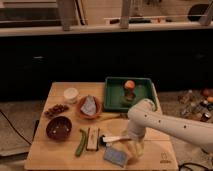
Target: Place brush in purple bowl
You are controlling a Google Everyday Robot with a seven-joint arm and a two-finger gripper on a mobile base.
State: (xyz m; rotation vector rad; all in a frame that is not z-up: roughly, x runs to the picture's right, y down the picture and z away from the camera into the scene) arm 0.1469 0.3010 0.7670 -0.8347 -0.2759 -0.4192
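Wooden table (50, 156): hand (133, 146) at brush (116, 138) end, grip cannot be told; purple bowl (59, 128) well apart.

A white robot arm (175, 127) reaches in from the lower right, bends at a rounded joint and turns downward. Its gripper (134, 146) hangs beneath that bend, pointing down, low and near the front.
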